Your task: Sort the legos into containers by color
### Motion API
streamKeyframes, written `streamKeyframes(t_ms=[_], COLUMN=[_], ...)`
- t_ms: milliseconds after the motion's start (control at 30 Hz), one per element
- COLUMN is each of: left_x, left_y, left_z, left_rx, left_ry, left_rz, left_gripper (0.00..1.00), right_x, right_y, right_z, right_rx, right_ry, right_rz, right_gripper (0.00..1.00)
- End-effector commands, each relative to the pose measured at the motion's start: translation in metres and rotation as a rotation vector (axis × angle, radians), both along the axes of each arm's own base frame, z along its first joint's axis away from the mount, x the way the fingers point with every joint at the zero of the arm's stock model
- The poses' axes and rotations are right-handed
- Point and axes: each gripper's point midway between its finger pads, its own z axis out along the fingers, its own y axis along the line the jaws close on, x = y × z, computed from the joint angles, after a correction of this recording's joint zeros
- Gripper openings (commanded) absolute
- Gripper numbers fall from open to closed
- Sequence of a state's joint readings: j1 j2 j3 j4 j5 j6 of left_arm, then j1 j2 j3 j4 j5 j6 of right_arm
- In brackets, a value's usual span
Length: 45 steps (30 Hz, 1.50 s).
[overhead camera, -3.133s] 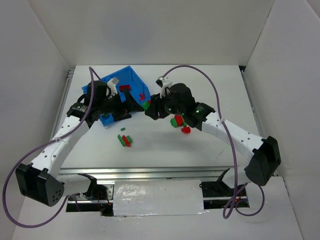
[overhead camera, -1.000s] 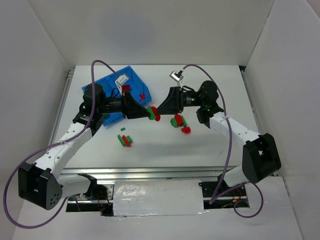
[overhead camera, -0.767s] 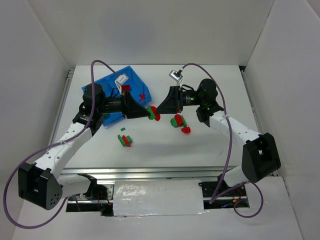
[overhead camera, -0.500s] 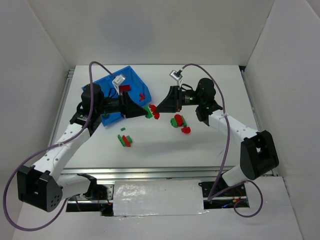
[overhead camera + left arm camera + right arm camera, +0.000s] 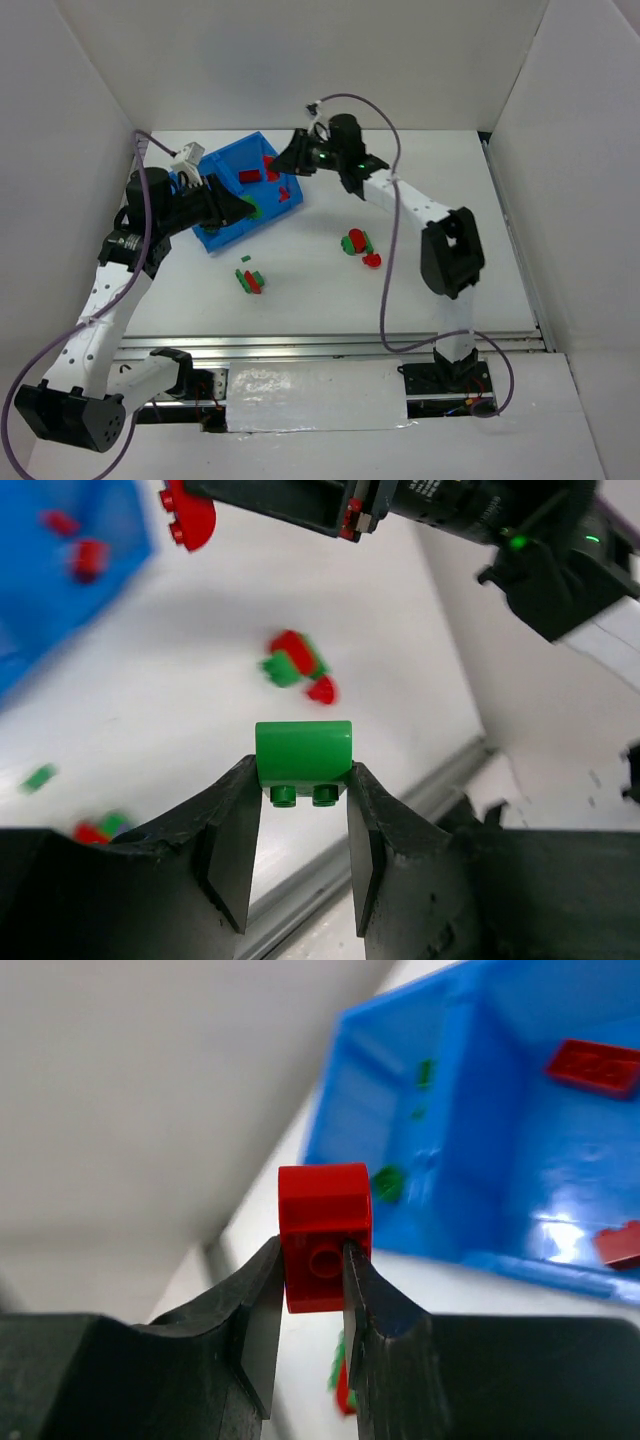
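Left tool [image 5: 303,785] is clamped narrow on a green brick [image 5: 303,748], which is pinched at its sides between the two fingertips with its studs pointing back toward the wrist. Seen from above, it hangs at the near side of the blue bin [image 5: 232,160].

Right tool [image 5: 312,1270] grips a red brick [image 5: 323,1222] the same way and hovers just off the bin's far right corner. Past its fingers, the compartment further to the right holds two red bricks [image 5: 590,1065]. The compartment closer to the fingers holds a few green bits [image 5: 385,1182], probably more legos, though they are too blurred to be sure.

On the white tabletop [image 5: 430,290], a red-green cluster [image 5: 355,243] lies well apart from both tools, below the right one. A smaller red-green pair [image 5: 250,280] lies below the left one, toward the arm bases.
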State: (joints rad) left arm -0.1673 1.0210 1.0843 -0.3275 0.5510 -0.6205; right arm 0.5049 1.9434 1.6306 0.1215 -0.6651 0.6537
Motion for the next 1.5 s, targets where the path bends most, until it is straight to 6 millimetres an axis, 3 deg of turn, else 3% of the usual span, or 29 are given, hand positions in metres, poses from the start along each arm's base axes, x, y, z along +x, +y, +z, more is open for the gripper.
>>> streamKeyframes(t_ms=[0,33,67,100,133,167,200,233,267,367,433,533,600,667,700,767,800,833,867,900,933,1033,1067,1100,1133,1167,1267,1333,1467], left_x=[0.006,0.010,0.007,0.000,0.000,-0.005,-0.007,-0.009,-0.009,-0.011,-0.010,-0.004,0.005,0.020,0.027,0.050,0.060,0.069,0.086,0.097,0.106,0.136,0.142,0.145,0.150,0.157,0.171,0.175,0.167], left_y=[0.054,0.072,0.080,0.088,0.097,0.100,0.101,0.102,0.107,0.110,0.112,0.118,0.123,0.125,0.127,0.127,0.128,0.130,0.133,0.137,0.139,0.149,0.153,0.155,0.158,0.160,0.158,0.157,0.164], left_z=[-0.012,-0.006,-0.007,-0.014,-0.007,-0.011,-0.006,-0.004,-0.004,0.001,0.001,-0.005,-0.013,-0.019,-0.022,-0.031,-0.030,-0.032,-0.043,-0.039,-0.042,-0.065,-0.065,-0.068,-0.075,-0.076,-0.083,-0.085,-0.057], left_rx=[0.177,0.210,0.231,0.263,0.283,0.304,0.306,0.314,0.333,0.346,0.361,0.383,0.385,0.370,0.354,0.344,0.339,0.344,0.357,0.364,0.372,0.413,0.417,0.418,0.427,0.416,0.403,0.401,0.402], left_ry=[0.093,0.101,0.123,0.176,0.167,0.189,0.186,0.185,0.187,0.183,0.185,0.202,0.229,0.249,0.262,0.275,0.269,0.273,0.292,0.280,0.283,0.332,0.333,0.342,0.350,0.339,0.344,0.361,0.329], left_rz=[0.292,0.396,0.433,0.466,0.508,0.510,0.510,0.508,0.533,0.534,0.534,0.553,0.569,0.583,0.601,0.611,0.626,0.641,0.651,0.676,0.688,0.730,0.746,0.761,0.771,0.784,0.773,0.766,0.809], left_gripper=[0.00,0.00,0.00,0.00,0.00,0.00,0.00,0.00,0.00,0.00,0.00,0.00,0.00,0.00,0.00,0.00,0.00,0.00,0.00,0.01,0.02,0.11,0.23,0.33,0.46,0.70,0.99,1.00,0.99], right_x=[0.050,0.064,0.074,0.086,0.095,0.103,0.108,0.114,0.118,0.126,0.128,0.125,0.122,0.114,0.107,0.098,0.089,0.083,0.075,0.059,0.047,0.002,-0.010,-0.028,-0.039,-0.052,-0.077,-0.096,-0.145], right_y=[0.019,0.027,0.029,0.033,0.038,0.043,0.046,0.048,0.051,0.052,0.054,0.059,0.058,0.059,0.053,0.046,0.034,0.028,0.020,0.006,0.000,-0.024,-0.028,-0.037,-0.040,-0.046,-0.046,-0.040,-0.004], right_z=[-0.031,-0.061,-0.067,-0.048,-0.074,-0.062,-0.062,-0.080,-0.074,-0.085,-0.086,-0.070,-0.042,-0.023,0.009,0.019,0.052,0.061,0.048,0.079,0.056,0.054,0.053,0.068,0.043,0.050,0.009,-0.022,-0.076], right_rx=[-0.262,-0.312,-0.334,-0.319,-0.366,-0.345,-0.347,-0.380,-0.370,-0.382,-0.380,-0.356,-0.324,-0.280,-0.239,-0.219,-0.175,-0.170,-0.205,-0.181,-0.226,-0.220,-0.217,-0.194,-0.229,-0.221,-0.300,-0.354,-0.518], right_ry=[-0.037,-0.019,-0.026,-0.061,-0.060,-0.092,-0.108,-0.114,-0.138,-0.159,-0.165,-0.198,-0.233,-0.249,-0.285,-0.284,-0.304,-0.303,-0.266,-0.291,-0.248,-0.220,-0.214,-0.231,-0.194,-0.204,-0.147,-0.103,-0.053], right_rz=[-0.294,-0.323,-0.364,-0.402,-0.424,-0.440,-0.446,-0.456,-0.465,-0.476,-0.467,-0.439,-0.442,-0.401,-0.403,-0.404,-0.410,-0.419,-0.417,-0.429,-0.411,-0.373,-0.360,-0.346,-0.323,-0.315,-0.265,-0.211,-0.131], right_gripper=[0.00,0.00,0.00,0.00,0.00,0.02,0.04,0.05,0.06,0.22,0.48,0.69,0.84,0.87,0.87,0.87,0.87,0.87,0.87,0.87,0.87,0.87,0.87,0.87,0.87,0.86,0.86,0.85,0.85])
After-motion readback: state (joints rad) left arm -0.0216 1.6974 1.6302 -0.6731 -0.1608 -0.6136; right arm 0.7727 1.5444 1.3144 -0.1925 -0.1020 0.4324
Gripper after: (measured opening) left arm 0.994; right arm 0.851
